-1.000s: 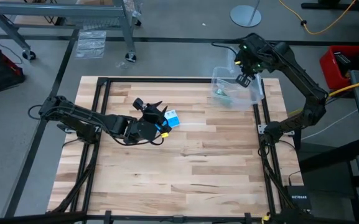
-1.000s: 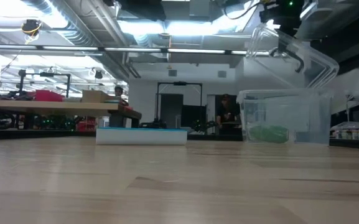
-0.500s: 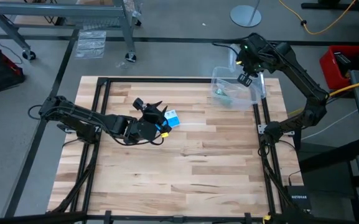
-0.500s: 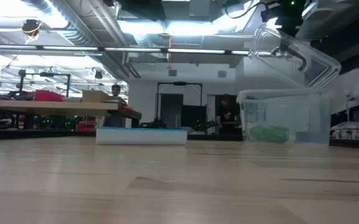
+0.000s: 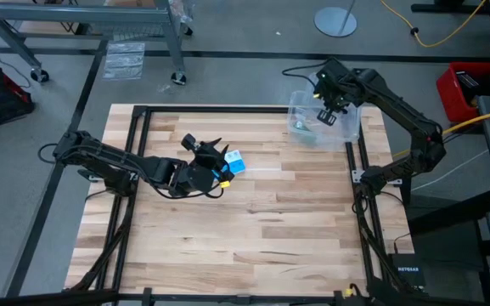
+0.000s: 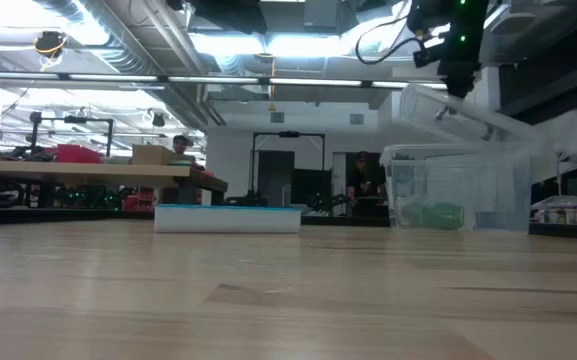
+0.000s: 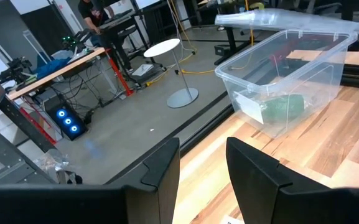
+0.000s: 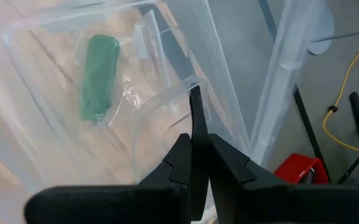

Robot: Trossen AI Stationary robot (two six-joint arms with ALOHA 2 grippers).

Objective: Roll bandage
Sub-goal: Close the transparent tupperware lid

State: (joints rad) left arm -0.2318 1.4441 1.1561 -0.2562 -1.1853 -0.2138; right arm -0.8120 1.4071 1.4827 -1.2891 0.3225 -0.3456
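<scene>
The wooden table carries a clear plastic box at its far right corner, and the lid of this box is raised and tilted over it. The right arm reaches above the box, and the right tool has its fingers pressed narrow on the edge of the lid. The left arm is held high over the left half of the table, its left tool with fingers apart and nothing between them, just beside a blue and white pill organizer. The green bandage lies inside the box, on its bottom
</scene>
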